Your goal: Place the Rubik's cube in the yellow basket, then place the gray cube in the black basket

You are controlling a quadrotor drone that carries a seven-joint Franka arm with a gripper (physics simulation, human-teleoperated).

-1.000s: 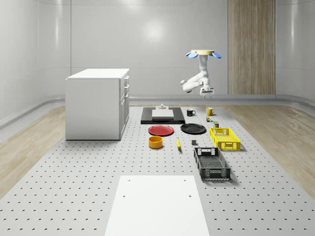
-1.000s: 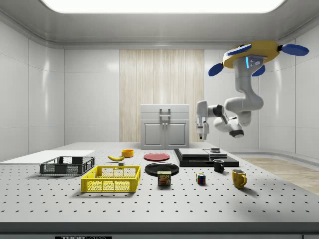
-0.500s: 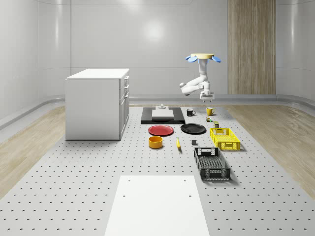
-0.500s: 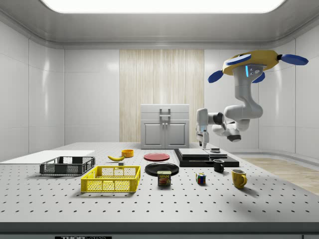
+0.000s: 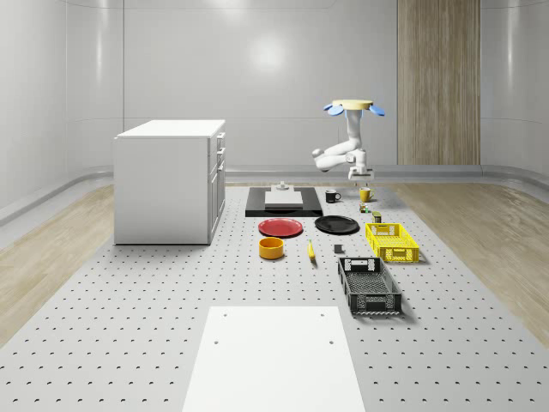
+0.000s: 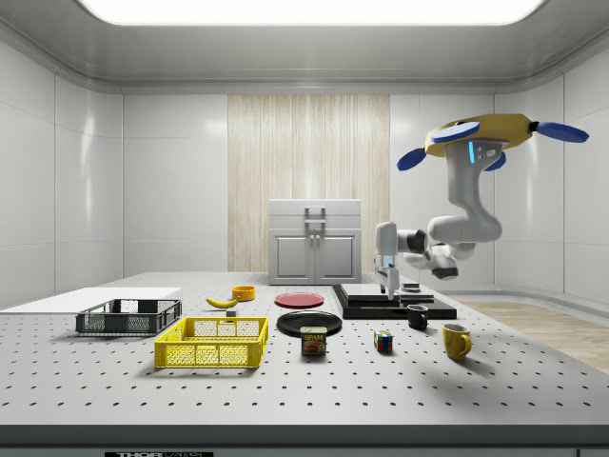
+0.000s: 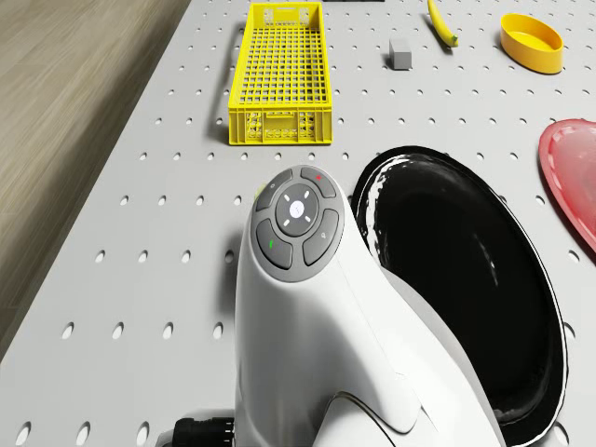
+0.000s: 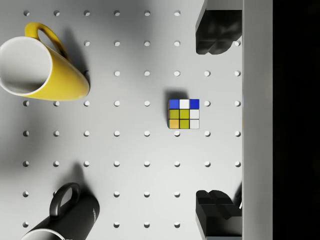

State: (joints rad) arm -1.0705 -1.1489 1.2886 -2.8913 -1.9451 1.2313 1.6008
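**A:** How do the jaws stand?

**B:** Wide apart and holding nothing. In the wrist view the two dark fingers (image 8: 216, 32) frame bare table, and the gripper (image 8: 217, 120) points down at it.

**A:** Where is the Rubik's cube?

**B:** The Rubik's cube (image 8: 183, 114) lies on the perforated table (image 8: 130, 150) below the gripper, roughly level with the gap between the fingers and a little to one side. A yellow mug (image 8: 42, 67) and a black mug (image 8: 67, 217) stand near it.

**A:** And the baskets?

**B:** The yellow basket (image 5: 392, 241) and the black basket (image 5: 369, 285) sit on the table, well apart from the cube. The gray cube (image 7: 400, 53) lies near the yellow basket.

**A:** The drone?

**B:** The drone (image 6: 481, 138) hovers above the mugs' end of the table, its arm bent down and its gripper hanging above the table.
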